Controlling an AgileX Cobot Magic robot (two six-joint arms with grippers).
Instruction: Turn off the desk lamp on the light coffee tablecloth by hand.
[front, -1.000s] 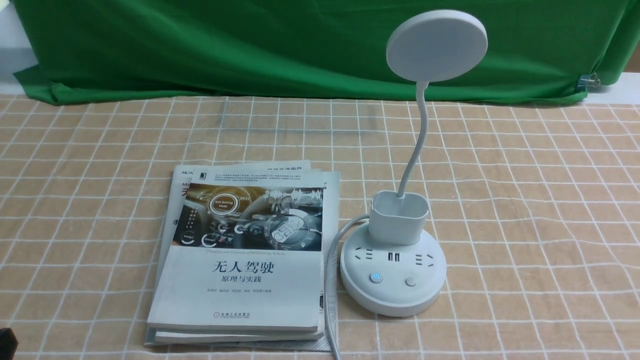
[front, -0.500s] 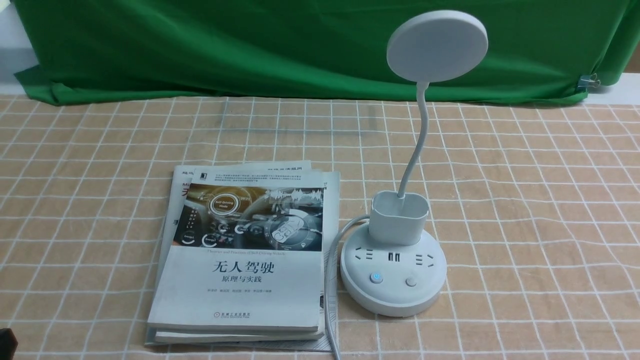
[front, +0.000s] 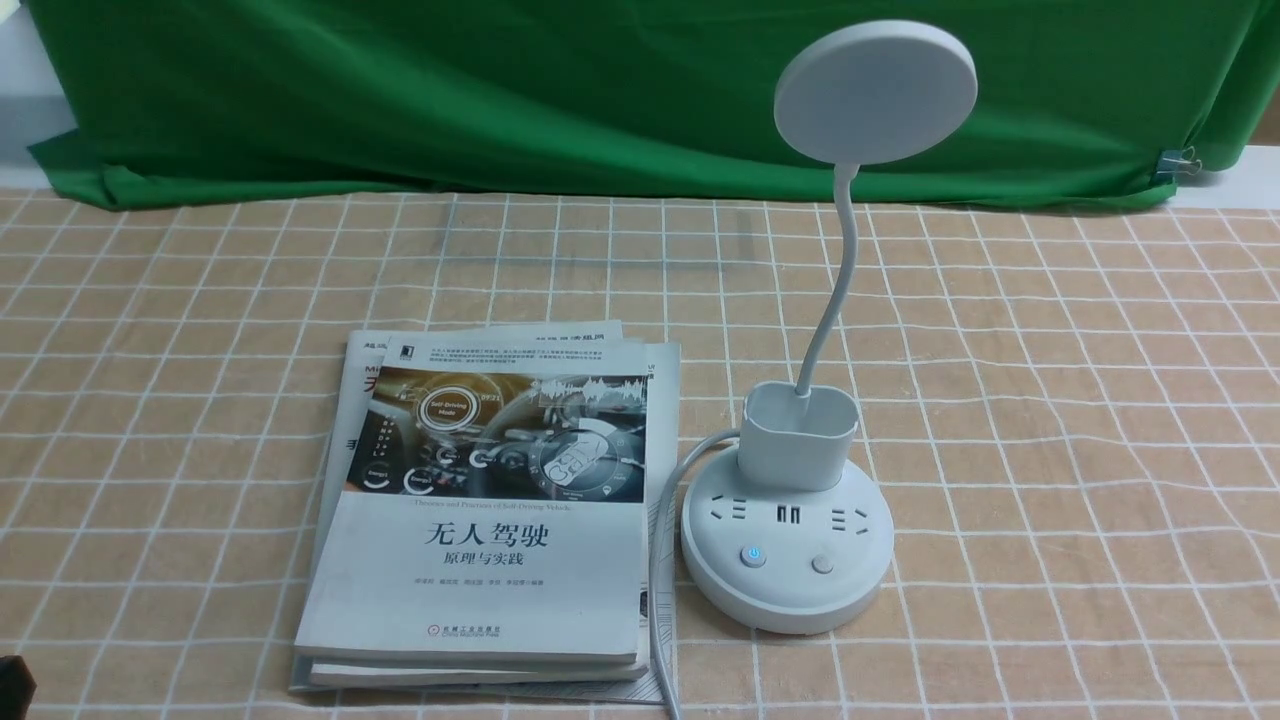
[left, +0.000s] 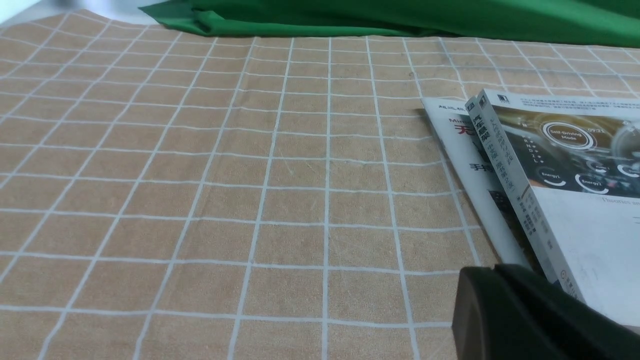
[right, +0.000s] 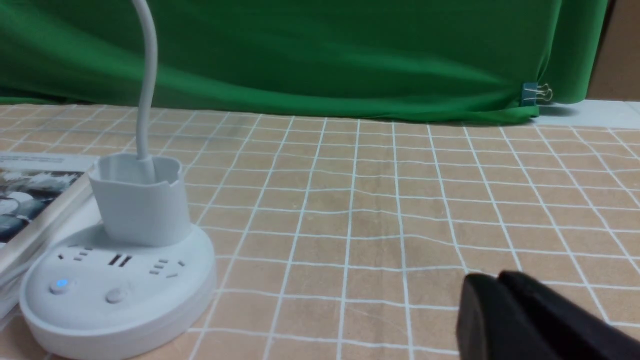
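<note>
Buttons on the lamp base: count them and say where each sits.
2. On the desk lamp base's near edge: a blue-lit button toward the books, and a plain button on its other side.

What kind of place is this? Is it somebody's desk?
Probably a staged test table made to look like a study desk. A white desk lamp and stacked books sit on a checked tablecloth, but a green backdrop cloth hangs behind, held by a binder clip.
</note>
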